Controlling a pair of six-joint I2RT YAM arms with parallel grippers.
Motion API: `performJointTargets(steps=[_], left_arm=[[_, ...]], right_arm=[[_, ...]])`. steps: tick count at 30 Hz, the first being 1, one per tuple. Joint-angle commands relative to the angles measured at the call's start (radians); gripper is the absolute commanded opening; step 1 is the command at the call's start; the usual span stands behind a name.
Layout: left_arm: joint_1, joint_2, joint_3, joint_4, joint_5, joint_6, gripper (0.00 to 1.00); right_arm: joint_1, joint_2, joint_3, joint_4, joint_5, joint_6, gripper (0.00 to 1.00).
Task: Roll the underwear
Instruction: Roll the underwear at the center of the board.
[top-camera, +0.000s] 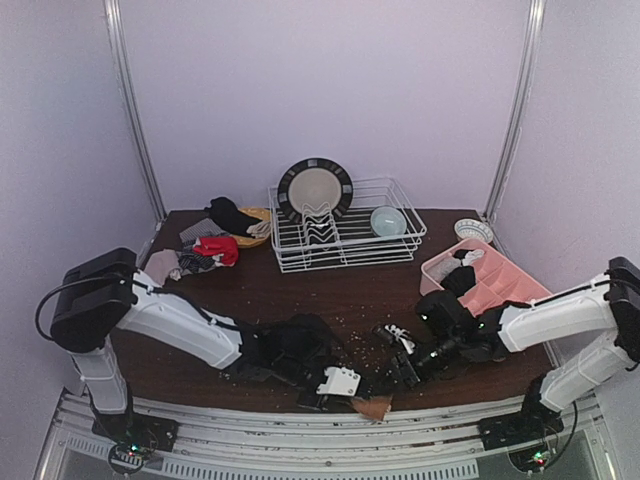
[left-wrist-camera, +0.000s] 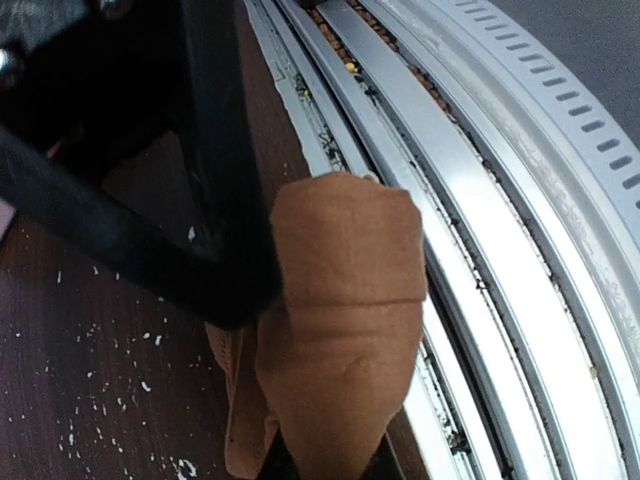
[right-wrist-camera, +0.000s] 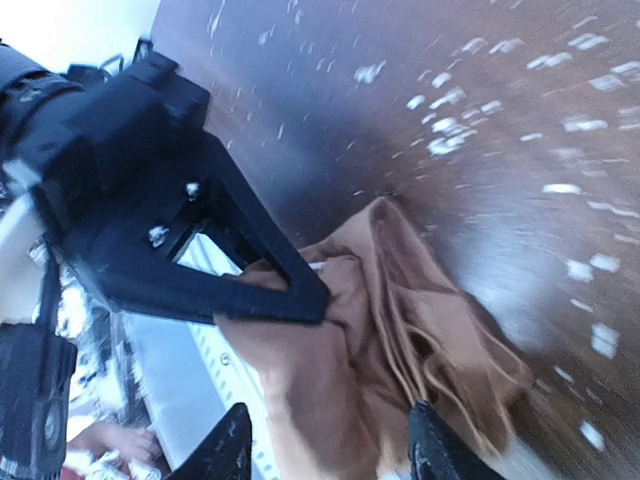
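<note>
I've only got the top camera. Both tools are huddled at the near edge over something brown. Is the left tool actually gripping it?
Observer: Yes. In the right wrist view the left tool pinches the brown underwear.
Operator: And the right tool?
Observer: The right tool is open; its fingers stand apart on either side of the cloth.
Operator: Is the cloth fully on the table?
Observer: No. The left wrist view shows it lapping past the table edge onto the metal rails.

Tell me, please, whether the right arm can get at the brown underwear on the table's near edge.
Probably yes: the right fingers stand apart on either side of the brown underwear, nothing else in the way. The left fingers pinch its other side.
</note>
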Motion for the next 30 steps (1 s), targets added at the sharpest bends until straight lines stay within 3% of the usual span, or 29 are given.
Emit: performJointTargets(steps=[1, 7, 14, 21, 30], left_arm=[[0.021, 0.054, 0.024, -0.16, 0.063, -0.099, 0.0], [0.051, 0.136, 0.138, -0.319, 0.119, -0.187, 0.0], [0.096, 0.214, 0.218, -0.411, 0.187, -0.26, 0.0], [0.117, 0.318, 0.318, -0.539, 0.234, -0.285, 0.0], [0.142, 0.429, 0.397, -0.641, 0.212, -0.298, 0.0]], right_arm=[[0.01, -0.19, -0.05, -0.121, 0.262, 0.044, 0.54], [0.123, -0.415, -0.056, -0.265, 0.544, 0.024, 0.54], [0.302, -0.471, -0.059, -0.322, 0.774, -0.029, 0.55], [0.385, -0.447, -0.083, -0.257, 0.841, -0.098, 0.55], [0.405, -0.321, -0.03, -0.215, 0.822, -0.202, 0.55]])
